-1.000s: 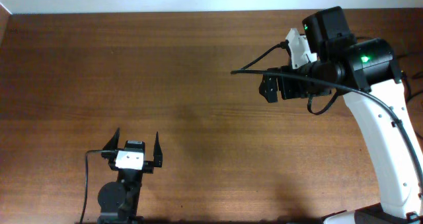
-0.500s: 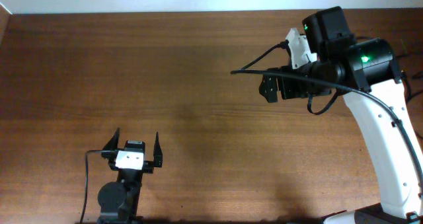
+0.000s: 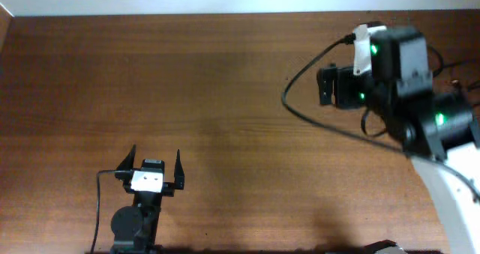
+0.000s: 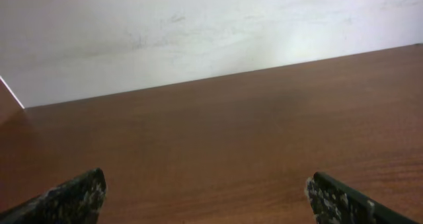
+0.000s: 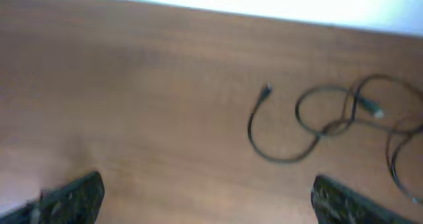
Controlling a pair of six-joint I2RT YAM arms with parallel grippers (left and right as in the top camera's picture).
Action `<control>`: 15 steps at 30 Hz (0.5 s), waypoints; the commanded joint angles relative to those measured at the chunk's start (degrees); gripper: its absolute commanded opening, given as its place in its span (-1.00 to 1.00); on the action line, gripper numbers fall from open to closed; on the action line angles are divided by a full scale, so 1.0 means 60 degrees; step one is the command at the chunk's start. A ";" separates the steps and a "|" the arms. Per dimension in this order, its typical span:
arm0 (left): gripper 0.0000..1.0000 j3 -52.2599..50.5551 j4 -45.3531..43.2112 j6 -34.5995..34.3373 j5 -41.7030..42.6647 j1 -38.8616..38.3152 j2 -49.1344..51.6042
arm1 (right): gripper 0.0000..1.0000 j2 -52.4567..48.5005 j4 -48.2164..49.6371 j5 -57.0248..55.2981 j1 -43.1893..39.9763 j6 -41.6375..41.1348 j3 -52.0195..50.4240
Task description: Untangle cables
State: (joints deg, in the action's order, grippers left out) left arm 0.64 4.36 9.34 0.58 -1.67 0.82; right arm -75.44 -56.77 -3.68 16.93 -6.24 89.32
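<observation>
You're looking at a brown wooden table point(image 3: 225, 97), with your left gripper point(image 3: 156, 156) sitting wide and empty near its front edge. Your right gripper point(image 5: 208, 197) is gaping wide too, gripping nothing, with thin black looping cables point(image 5: 324, 121) lying untouched ahead, right of its wrist view.

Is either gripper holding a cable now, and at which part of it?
Nothing is held. The left gripper and the right gripper are both open and empty; the cables lie loose on the table, untouched.
</observation>
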 commanded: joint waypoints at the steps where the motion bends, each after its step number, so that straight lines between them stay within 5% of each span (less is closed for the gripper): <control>1: 0.97 -0.0029 0.0073 -0.0113 -0.0066 0.0066 -0.0087 | 0.98 0.1789 0.2233 -0.0109 0.0051 -0.0040 -0.2998; 9: 0.98 -0.0029 0.0073 -0.0113 -0.0066 0.0066 -0.0087 | 0.98 0.5541 0.7690 0.1198 -0.0823 -0.0044 -0.9194; 15: 0.97 -0.0029 0.0073 -0.0113 -0.0066 0.0066 -0.0087 | 0.98 0.8021 0.8608 0.1512 -0.1228 -0.0036 -1.1030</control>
State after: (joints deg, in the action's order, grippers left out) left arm 0.69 4.51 9.19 0.56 -1.63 0.62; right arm -31.35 -5.56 4.45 9.85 -6.24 24.80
